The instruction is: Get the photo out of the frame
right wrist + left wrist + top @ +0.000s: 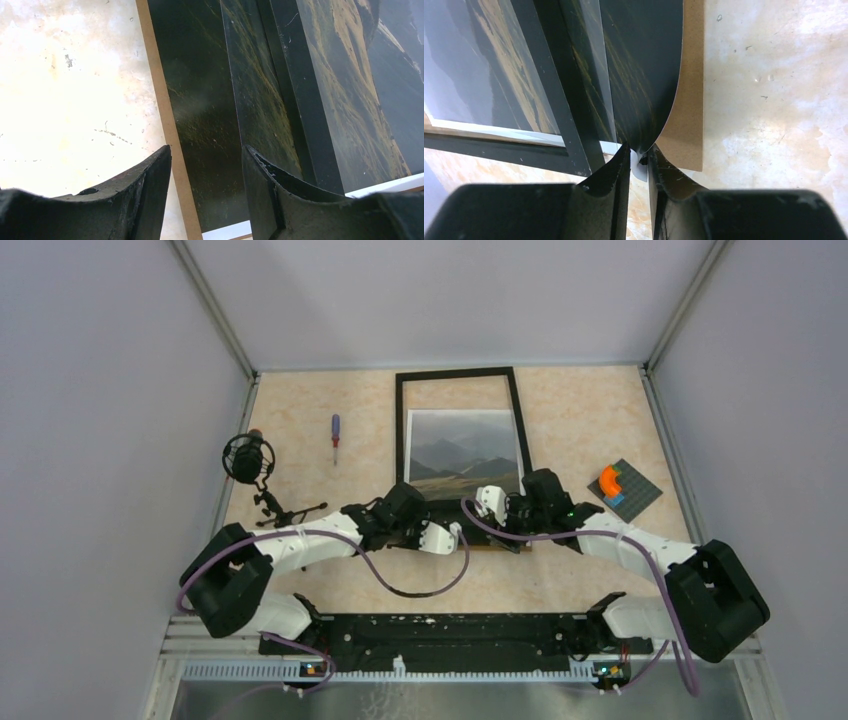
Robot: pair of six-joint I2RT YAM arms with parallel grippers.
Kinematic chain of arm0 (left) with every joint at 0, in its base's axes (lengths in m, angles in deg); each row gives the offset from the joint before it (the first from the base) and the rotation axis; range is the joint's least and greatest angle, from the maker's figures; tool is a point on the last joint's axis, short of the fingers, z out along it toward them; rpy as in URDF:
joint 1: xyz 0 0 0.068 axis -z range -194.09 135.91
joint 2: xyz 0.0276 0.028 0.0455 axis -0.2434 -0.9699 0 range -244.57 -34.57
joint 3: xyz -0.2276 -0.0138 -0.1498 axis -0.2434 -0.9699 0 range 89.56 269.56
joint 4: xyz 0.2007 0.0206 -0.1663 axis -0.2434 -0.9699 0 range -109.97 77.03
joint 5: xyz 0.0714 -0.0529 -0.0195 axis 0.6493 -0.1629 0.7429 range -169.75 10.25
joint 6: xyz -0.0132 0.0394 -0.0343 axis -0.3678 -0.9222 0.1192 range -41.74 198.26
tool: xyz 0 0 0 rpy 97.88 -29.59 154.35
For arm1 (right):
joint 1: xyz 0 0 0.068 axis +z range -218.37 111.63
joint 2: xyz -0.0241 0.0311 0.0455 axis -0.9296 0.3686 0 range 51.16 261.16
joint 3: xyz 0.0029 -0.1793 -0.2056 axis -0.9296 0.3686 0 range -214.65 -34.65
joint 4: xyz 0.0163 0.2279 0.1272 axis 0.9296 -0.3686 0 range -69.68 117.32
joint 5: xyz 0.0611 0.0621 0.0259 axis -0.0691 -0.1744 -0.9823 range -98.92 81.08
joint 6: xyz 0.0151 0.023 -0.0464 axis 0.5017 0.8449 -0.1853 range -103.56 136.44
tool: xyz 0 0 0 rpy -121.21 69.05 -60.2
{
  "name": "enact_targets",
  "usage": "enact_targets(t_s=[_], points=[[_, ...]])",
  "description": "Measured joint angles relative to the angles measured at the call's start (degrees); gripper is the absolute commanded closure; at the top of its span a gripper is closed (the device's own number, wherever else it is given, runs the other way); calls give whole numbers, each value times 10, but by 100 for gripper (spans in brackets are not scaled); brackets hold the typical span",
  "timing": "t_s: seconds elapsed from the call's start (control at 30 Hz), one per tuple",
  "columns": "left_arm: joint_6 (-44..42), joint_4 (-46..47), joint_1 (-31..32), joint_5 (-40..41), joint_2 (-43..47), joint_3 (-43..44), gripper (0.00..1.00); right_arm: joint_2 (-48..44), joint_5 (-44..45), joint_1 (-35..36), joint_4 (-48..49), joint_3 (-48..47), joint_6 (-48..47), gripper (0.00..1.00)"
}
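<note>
The frame lies flat at the middle back of the table, its black border also showing in the left wrist view and the right wrist view. The photo, mountains and hills, lies partly inside it, its near end sticking out past the near bar. In the left wrist view the photo's near edge curls up off the brown backing board. My left gripper is shut on the photo's white edge at the frame's near end. My right gripper is open just above the photo and the board's edge, near the frame's near right corner.
A screwdriver lies left of the frame. A black microphone on a small stand is at the far left. A grey baseplate with an orange brick sits at the right. Walls enclose the table on three sides.
</note>
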Motion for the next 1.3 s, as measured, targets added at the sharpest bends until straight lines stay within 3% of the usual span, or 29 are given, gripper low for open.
enact_targets(t_s=[0.23, 0.4, 0.7, 1.03, 1.13, 1.2, 1.3], points=[[3, -18, 0, -19, 1, 2, 100, 0, 1, 0, 0, 0, 0, 45], [19, -36, -8, -31, 1, 21, 100, 0, 0, 0, 0, 0, -4, 37], [68, -65, -63, -92, 1, 86, 100, -2, -10, 0, -9, 0, -13, 37], [98, -90, -87, -155, 9, 104, 100, -4, 17, 11, 8, 0, -25, 61], [100, -98, -90, -174, 17, 111, 100, -4, 37, 16, 25, 1, -26, 80], [100, -105, -92, -182, 20, 116, 100, -4, 47, 20, 40, 1, -27, 98], [99, -118, -96, -192, 21, 123, 66, -4, 55, 24, 51, 1, -23, 100]])
